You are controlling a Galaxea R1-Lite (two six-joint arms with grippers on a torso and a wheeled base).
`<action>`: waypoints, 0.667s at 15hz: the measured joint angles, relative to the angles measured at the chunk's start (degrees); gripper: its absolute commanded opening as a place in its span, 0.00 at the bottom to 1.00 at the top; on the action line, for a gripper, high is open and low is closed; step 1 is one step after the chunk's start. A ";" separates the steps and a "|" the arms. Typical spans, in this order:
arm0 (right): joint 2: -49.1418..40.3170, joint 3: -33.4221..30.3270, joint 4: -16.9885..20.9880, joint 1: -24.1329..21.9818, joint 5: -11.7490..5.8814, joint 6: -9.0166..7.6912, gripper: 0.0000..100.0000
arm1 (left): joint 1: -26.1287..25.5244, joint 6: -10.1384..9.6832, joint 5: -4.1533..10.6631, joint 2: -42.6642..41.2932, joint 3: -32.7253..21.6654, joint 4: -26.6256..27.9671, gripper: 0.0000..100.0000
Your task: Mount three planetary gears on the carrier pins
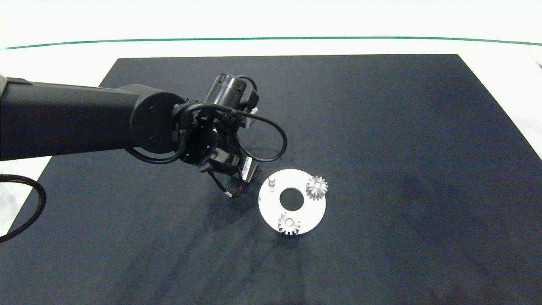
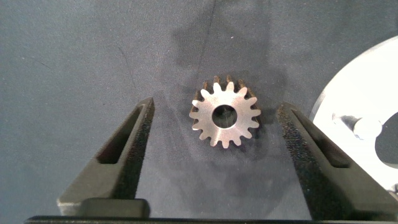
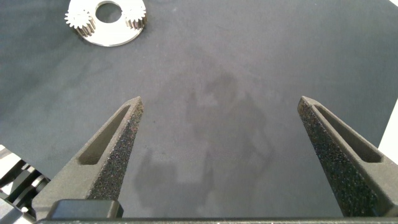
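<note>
One dark mat (image 1: 381, 148) covers the table, and the left arm (image 1: 67, 118) reaches in over it, its bulk hiding the left gripper (image 2: 214, 127) in the head view; the wrist view shows its fingers spread apart, straddling a loose gear (image 2: 224, 113) lying flat on the mat, touching neither pad. White disc (image 1: 315, 212) sits just beside, cut off at the left wrist view's edge, with two gears (image 1: 316, 187) (image 1: 288, 223) seated on pins and one bare pin (image 1: 271, 183). Right gripper (image 3: 221, 162) is unseen from the head camera, hanging released over bare mat, well apart from the disc.
</note>
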 measured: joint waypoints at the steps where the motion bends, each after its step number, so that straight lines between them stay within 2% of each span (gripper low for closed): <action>1: 0.05 0.00 0.00 0.00 -0.02 0.00 1.00 | -0.07 -0.02 0.00 0.15 0.00 -0.01 0.71; 10: 0.21 0.09 -0.02 -0.02 0.00 0.01 1.00 | -0.02 0.09 0.00 1.02 0.02 -1.17 0.53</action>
